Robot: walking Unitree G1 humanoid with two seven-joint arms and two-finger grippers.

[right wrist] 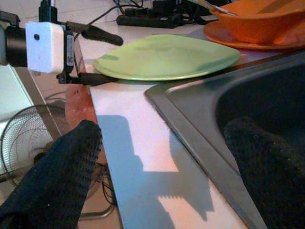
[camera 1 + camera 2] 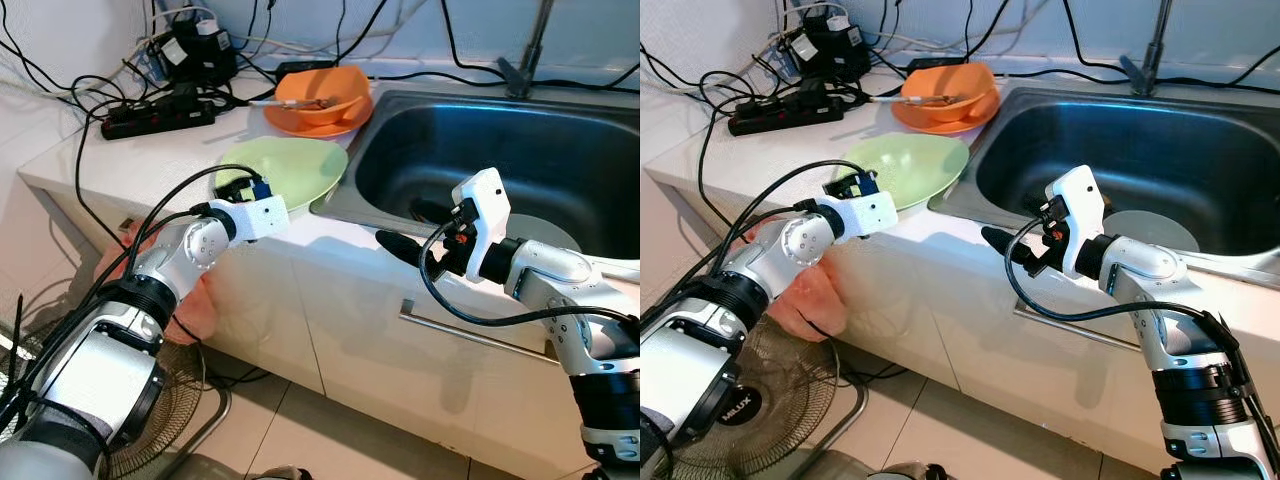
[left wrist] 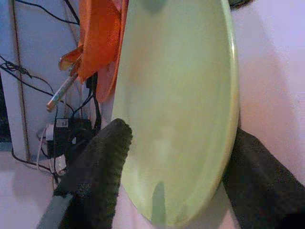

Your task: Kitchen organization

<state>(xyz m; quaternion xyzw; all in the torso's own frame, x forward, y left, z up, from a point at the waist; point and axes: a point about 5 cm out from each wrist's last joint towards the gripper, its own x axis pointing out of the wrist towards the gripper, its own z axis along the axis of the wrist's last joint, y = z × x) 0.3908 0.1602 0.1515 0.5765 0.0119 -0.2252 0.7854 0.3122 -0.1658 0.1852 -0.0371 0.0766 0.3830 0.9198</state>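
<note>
The green plate (image 2: 285,170) lies on the white counter (image 2: 70,150), just beside the sink (image 2: 520,150). The left gripper (image 1: 97,57) is at the edge of the green plate farthest from the sink, its fingers apart, one above the rim and one below. The right gripper (image 2: 400,245) hangs over the counter's front edge by the sink, fingers apart, holding nothing. An orange bowl (image 2: 322,95) on an orange plate (image 2: 300,122) sits behind the green plate.
</note>
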